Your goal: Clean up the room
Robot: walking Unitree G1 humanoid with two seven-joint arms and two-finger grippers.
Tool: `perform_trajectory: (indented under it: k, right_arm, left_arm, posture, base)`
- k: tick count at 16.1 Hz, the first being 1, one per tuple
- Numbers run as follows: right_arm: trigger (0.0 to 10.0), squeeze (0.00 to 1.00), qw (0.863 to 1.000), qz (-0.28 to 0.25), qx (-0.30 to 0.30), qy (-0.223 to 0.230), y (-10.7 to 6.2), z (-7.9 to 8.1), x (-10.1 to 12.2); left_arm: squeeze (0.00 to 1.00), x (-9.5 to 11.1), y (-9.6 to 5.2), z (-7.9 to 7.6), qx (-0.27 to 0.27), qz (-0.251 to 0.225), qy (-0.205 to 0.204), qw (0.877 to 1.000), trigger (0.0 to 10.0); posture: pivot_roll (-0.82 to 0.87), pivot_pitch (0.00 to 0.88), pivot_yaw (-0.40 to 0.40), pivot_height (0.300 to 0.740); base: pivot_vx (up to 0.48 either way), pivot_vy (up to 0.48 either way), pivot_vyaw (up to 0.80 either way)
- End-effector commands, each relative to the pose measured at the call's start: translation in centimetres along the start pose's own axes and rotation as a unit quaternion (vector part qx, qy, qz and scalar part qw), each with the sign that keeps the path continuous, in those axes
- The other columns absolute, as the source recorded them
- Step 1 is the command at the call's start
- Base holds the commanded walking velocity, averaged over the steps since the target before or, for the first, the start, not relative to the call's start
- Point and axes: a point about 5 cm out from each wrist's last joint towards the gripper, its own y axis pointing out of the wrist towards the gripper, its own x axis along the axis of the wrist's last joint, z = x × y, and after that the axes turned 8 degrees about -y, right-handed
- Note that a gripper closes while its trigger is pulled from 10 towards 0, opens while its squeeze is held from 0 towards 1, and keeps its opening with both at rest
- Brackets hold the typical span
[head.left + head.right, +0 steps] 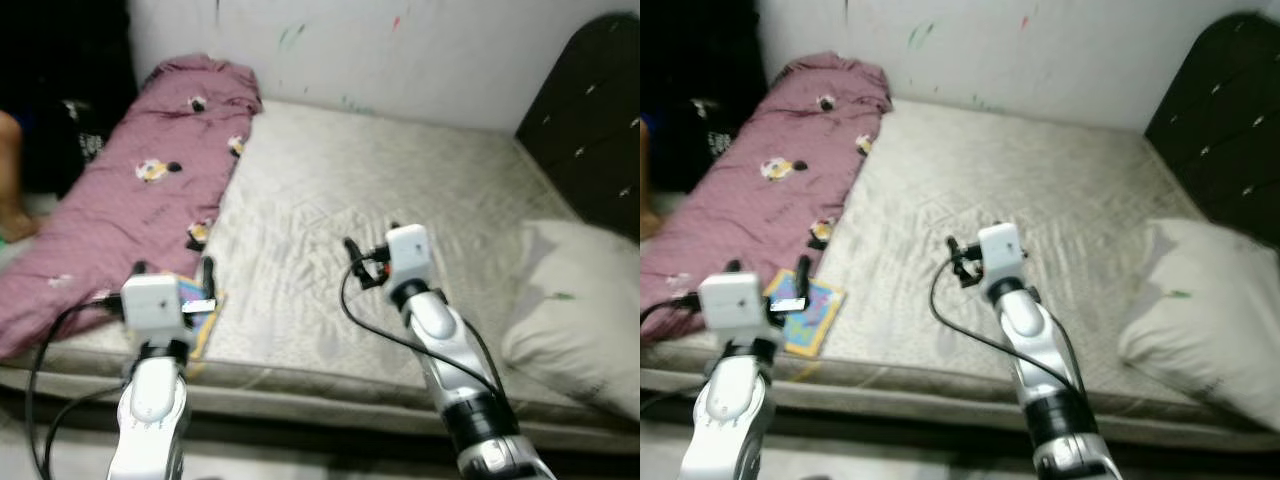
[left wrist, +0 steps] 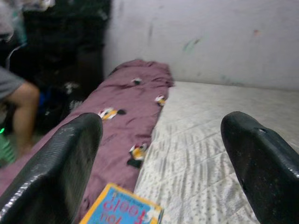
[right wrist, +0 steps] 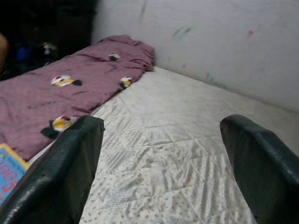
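A thin book (image 1: 812, 312) with a blue and yellow cover lies flat on the grey-white mattress (image 1: 400, 180), near its front left corner. It shows again as the book (image 2: 122, 208) in the left wrist view. My left gripper (image 1: 173, 272) hovers open just above and in front of the book, with nothing between its fingers (image 2: 70, 158). A maroon blanket (image 1: 140, 190) with cartoon prints covers the left strip of the bed. My right gripper (image 1: 372, 240) is raised over the middle of the mattress, open and empty, its fingers (image 3: 70, 163) spread wide.
A white pillow (image 1: 575, 320) lies on the right side of the bed, below a dark padded headboard (image 1: 590, 130). A person's leg (image 2: 21, 102) is at the far left beside dark clutter. The bed's front edge (image 1: 320, 385) runs just before me.
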Motion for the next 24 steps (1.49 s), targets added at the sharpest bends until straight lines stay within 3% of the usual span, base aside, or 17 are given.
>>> perform_trajectory:
  k: [1, 5, 11, 18, 24]
  right_arm:
    - [10.0, 0.00, 0.999, -0.001, -0.040, -0.002, -0.7, -1.5, -0.2]
    - [10.0, 0.00, 0.996, 0.007, -0.091, 0.000, -2.3, -2.6, -0.9]
    - [10.0, 0.00, 0.996, 0.006, -0.086, 0.003, -1.9, -2.1, -0.5]
    - [10.0, 0.00, 0.996, 0.011, -0.086, 0.017, -1.5, -2.3, -0.5]
    - [10.0, 0.00, 0.997, 0.015, -0.080, 0.007, -1.4, -2.6, -0.5]
  left_arm:
    - [0.00, -0.4, 0.4, -0.9, -0.038, 0.014, 0.001, 0.999, 10.0]
    - [0.00, -0.8, 1.6, -2.1, -0.109, 0.025, 0.017, 0.994, 10.0]
    - [0.00, -1.1, 1.2, -1.4, -0.098, 0.038, 0.022, 0.994, 10.0]
    - [0.00, -0.9, 0.8, -1.1, -0.087, 0.035, 0.013, 0.996, 10.0]
    - [0.00, -0.7, 0.9, -1.6, -0.091, 0.034, 0.002, 0.995, 10.0]
  posture:
    - [-0.05, 0.000, -0.005, 0.740]
    - [-0.11, 0.000, 0.064, 0.740]
    - [-0.06, 0.000, 0.024, 0.740]
    - [-0.03, 0.000, -0.011, 0.740]
    - [-0.04, 0.000, -0.029, 0.740]
  base:
    - [0.000, 0.000, 0.00]
    - [0.000, 0.000, 0.00]
    - [0.000, 0.000, 0.57]
    - [0.000, 0.000, 0.00]
    - [0.000, -0.301, 0.00]
